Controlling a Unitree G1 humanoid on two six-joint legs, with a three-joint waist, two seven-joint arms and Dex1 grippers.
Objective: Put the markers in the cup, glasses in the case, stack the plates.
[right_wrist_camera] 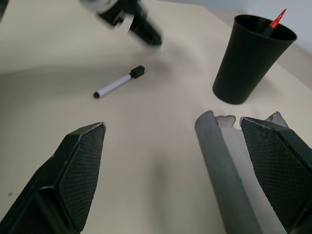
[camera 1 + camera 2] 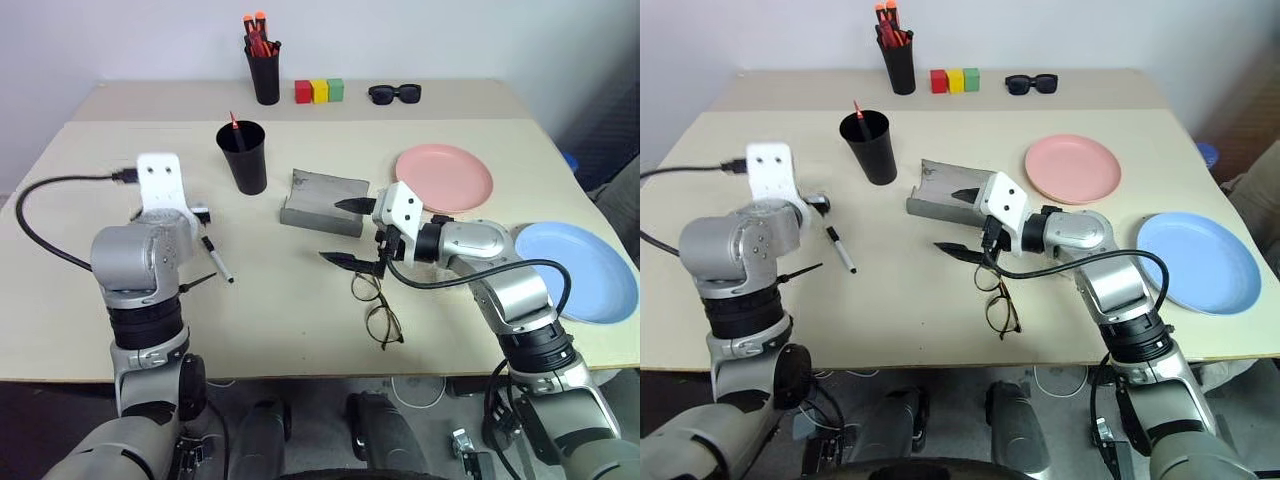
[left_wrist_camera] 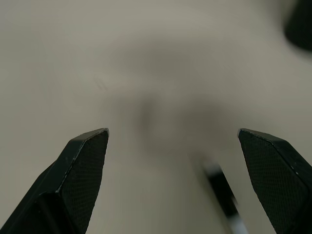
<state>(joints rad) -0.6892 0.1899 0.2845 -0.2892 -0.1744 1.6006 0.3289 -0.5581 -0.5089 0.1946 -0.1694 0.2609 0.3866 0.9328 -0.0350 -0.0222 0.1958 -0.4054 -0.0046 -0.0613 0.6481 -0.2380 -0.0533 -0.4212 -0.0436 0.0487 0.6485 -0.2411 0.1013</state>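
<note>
Nearest us, the glasses [image 2: 377,308] lay before the case [image 2: 322,201] (lid open); we saw both the left gripper [image 3: 185,161] and right gripper [image 2: 350,232] spread apart, empty.

Red marker [image 2: 235,128] stands tip-up inside tall black cup [image 2: 243,157], upright near surface centre. White marker w/ black cap [image 2: 217,258] lies flat, left of cup & apart from it. Grey case [image 2: 322,202] open, right of cup. Wire-rim glasses [image 2: 377,306] lie in front of case. Pink plate [image 2: 444,178] & blue plate [image 2: 580,272] lie flat, separate, unstacked, on right.
</note>
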